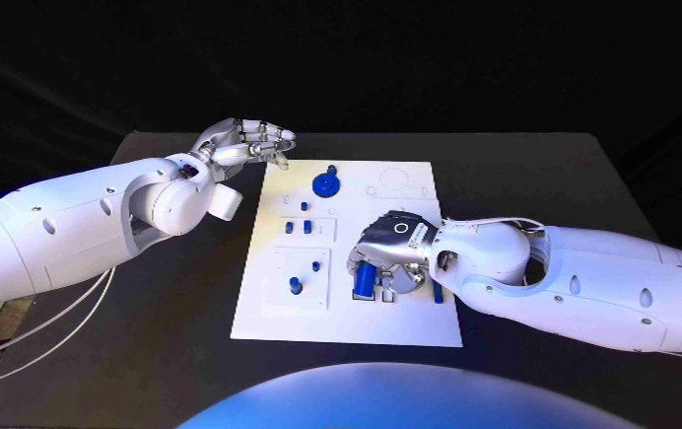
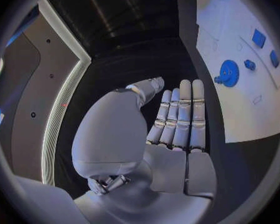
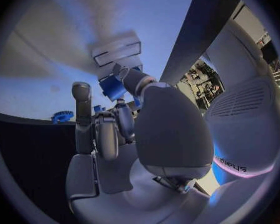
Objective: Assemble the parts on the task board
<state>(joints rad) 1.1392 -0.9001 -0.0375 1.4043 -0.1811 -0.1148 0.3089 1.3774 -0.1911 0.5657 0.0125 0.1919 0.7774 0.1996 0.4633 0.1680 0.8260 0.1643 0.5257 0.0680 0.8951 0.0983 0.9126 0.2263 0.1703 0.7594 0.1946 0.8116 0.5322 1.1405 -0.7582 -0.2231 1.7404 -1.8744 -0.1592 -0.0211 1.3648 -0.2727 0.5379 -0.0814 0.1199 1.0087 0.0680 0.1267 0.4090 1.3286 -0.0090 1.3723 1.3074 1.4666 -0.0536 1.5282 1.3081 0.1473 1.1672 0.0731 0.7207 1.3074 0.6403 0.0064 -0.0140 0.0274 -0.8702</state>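
Right hand [image 1: 386, 251] is raised over the task board [image 1: 412, 325], about 5 o'clock of board centre, fingers curled round a blue cylindrical part [image 1: 366, 279]; the right wrist view shows a blue piece pinched at the thumb tip. Grip looks like a tip pinch, so the part could tilt or slip on insertion. The blue part hides some of the target slot, so misalignment is likely. Loose small blue pieces [image 1: 298, 282] at 9 o'clock of the hand could get knocked. Blue gear [image 1: 327, 186] at 12 o'clock on the board. Left hand [image 1: 244, 142] hangs over the tabletop [image 1: 170, 370] off the board's 11 o'clock corner, fingers together, holding nothing.
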